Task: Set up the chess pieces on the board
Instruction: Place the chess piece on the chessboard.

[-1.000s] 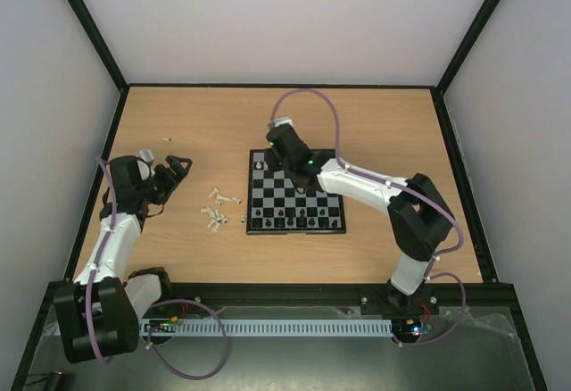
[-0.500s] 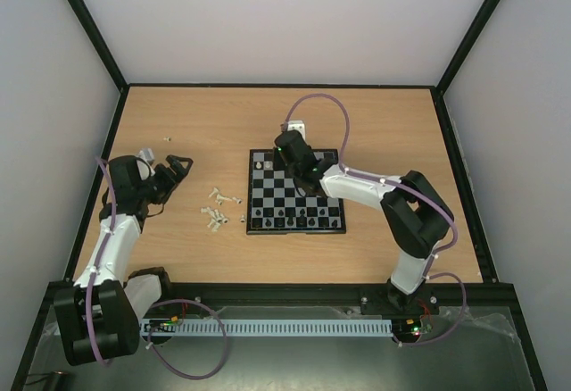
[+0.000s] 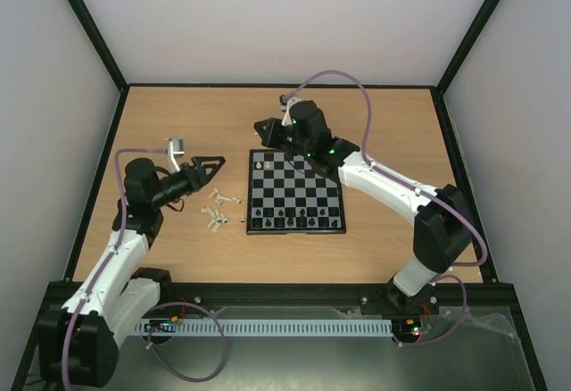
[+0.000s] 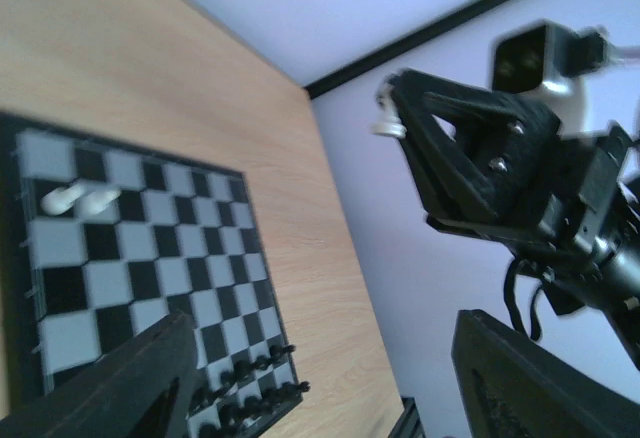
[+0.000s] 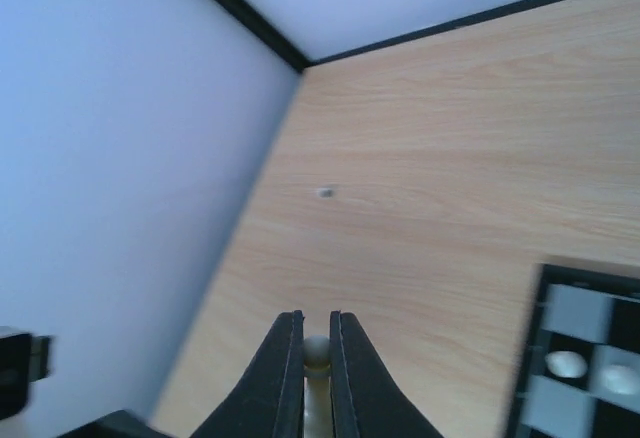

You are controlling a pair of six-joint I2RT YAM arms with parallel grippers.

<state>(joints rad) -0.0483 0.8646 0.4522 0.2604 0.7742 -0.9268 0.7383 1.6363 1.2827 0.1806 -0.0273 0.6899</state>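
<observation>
The board [image 3: 312, 190] lies mid-table, with black chess pieces [image 3: 290, 222] along its near rows and two cream-white pieces [image 3: 264, 165] at its far left corner. Loose white pieces [image 3: 219, 210] lie on the table left of the board. My right gripper [image 3: 264, 129] hovers just beyond the board's far left corner. In the right wrist view it [image 5: 317, 323] is shut on a cream-white pawn [image 5: 317, 351]. My left gripper [image 3: 212, 162] is open and empty above the loose pieces, pointing at the board. The left wrist view shows its wide-apart fingers [image 4: 120, 388], the board [image 4: 150, 258] and the held pawn [image 4: 385, 118].
A tiny grey bit [image 5: 323, 193] lies on the wood far left of the board. Black frame rails [image 3: 285, 85] and pale walls ring the table. The right arm's links [image 3: 384, 181] stretch over the board's right side.
My right gripper has lifted from the board's far left corner and moved back beyond its edge with a white pawn. My left arm has swung right, toward the loose pieces and the board.
</observation>
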